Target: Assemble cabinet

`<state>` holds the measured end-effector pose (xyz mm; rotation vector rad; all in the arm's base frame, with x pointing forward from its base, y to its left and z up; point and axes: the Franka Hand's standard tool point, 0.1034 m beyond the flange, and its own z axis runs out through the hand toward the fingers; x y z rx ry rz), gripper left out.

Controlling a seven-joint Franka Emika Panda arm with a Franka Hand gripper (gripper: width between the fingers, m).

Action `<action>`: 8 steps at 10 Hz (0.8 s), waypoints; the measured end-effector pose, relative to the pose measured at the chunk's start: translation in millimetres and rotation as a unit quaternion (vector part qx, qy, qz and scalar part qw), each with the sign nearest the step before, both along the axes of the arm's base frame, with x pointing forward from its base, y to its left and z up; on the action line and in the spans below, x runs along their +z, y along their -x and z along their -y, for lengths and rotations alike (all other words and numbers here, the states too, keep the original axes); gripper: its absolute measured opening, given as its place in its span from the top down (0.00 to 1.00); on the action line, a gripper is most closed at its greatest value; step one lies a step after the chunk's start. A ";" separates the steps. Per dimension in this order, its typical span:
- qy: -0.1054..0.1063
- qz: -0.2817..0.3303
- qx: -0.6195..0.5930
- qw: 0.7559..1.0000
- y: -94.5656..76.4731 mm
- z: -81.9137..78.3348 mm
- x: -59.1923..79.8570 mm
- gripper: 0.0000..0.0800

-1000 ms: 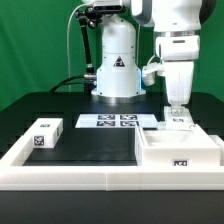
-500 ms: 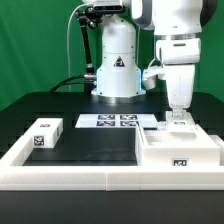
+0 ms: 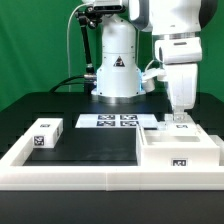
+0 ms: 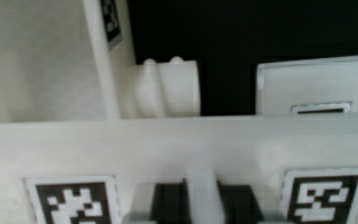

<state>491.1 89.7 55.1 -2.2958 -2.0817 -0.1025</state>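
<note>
The arm reaches down at the exterior view's right, and its gripper (image 3: 178, 113) hangs just over the far edge of the cabinet body (image 3: 180, 152); that body is a white open box sitting inside the near right corner of the low border frame (image 3: 90, 176), a tag showing on its near wall; just behind it, under the fingertips, lies a small tagged panel (image 3: 181, 125), and the fingers are pinched nearly shut on it, so they most likely have hold of it.

Well apart, at the exterior view's left, a small white block (image 3: 45, 133) with a tag on its near face rests on the table against the frame's left rail; the marker board (image 3: 120, 121) lies flat on the black table (image 3: 95, 148), farther back, near the middle.

From the wrist, a broad white panel face (image 4: 194, 150) fills the picture's lower half, a tag at each lower corner; beyond it stands a ribbed white knob-like piece (image 4: 163, 88) and another tagged white piece (image 4: 327, 85).
</note>
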 end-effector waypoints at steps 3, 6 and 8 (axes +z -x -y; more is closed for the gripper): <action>0.000 0.000 0.000 1.000 0.0 0.0 0.0 0.91; -0.004 0.006 -0.001 1.000 -28.6 -0.3 0.8 0.91; -0.009 0.015 -0.004 1.000 -48.0 -2.2 1.5 0.91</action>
